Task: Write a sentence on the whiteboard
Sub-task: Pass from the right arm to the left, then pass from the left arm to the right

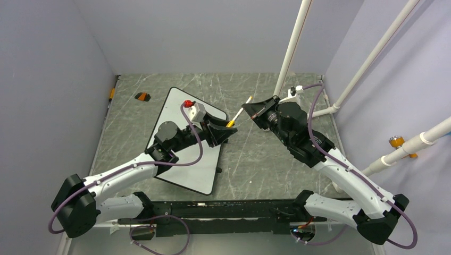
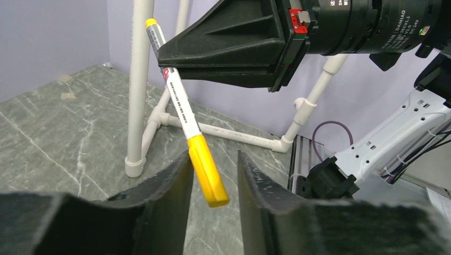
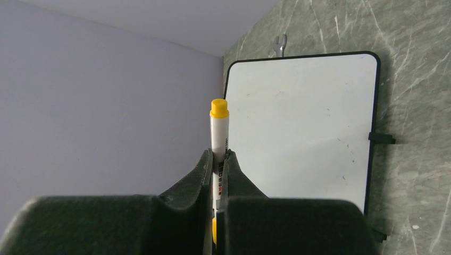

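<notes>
The whiteboard [image 1: 198,172] lies on the table's left half, partly under my left arm; in the right wrist view the whiteboard [image 3: 303,122] is blank, and no sentence shows on it. My right gripper [image 1: 251,109] is shut on the white barrel of a marker [image 1: 237,116], held in the air to the right of the board; the grip also shows in the right wrist view [image 3: 219,155]. The marker's yellow cap [image 2: 207,172] sits between the fingers of my open left gripper [image 2: 214,156], close to the left finger. Whether they touch I cannot tell.
A white pipe frame [image 1: 290,48] stands at the back right of the marbled table. A small orange and black object [image 1: 142,96] lies at the back left. Black clips [image 3: 381,138] stick out from one board edge. A small wrench [image 3: 279,43] lies beyond the board.
</notes>
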